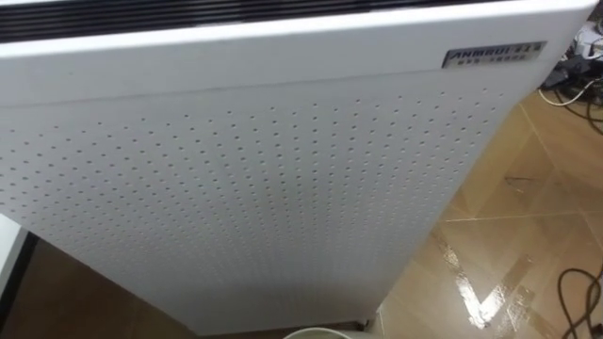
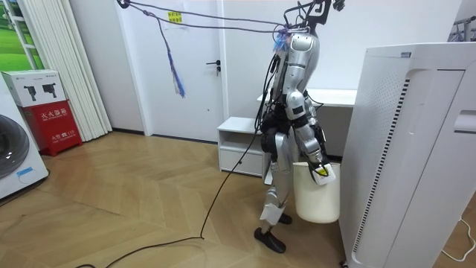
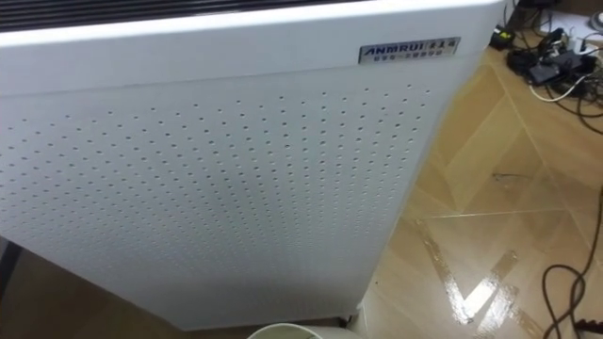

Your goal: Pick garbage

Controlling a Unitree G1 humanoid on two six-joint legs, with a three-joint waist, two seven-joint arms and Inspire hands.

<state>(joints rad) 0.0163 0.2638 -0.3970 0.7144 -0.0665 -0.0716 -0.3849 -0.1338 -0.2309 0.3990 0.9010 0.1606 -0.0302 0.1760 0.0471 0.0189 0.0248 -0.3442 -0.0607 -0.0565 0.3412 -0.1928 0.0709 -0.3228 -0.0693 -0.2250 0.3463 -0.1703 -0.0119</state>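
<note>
White plastic bin (image 2: 316, 197) is the only container I've got. It hangs right under the right hand (image 2: 321, 172), with the hand up at its rim on the side nearest the room camera. From this far off I can't tell if the fingers are hooked over the rim or just lying against it. The head cameras only catch a sliver of the bin's rim at the bottom edge, so I can't tell what's inside, and I can't pick out any garbage on the floor either.

Just past the hand, on the room view's right, is a tall white unit (image 1: 245, 188) with a perforated front panel. The robot stands upright facing it, pretty much nose to it. Beyond that panel the wooden floor (image 1: 528, 217) has a shiny streak, and a tangle of cables (image 1: 575, 80) lies further off. Behind the robot, well away from the hand, there's a low white cabinet (image 2: 238, 141), a white door (image 2: 186, 67), a red box (image 2: 52, 126) and a washing machine (image 2: 15, 156).
</note>
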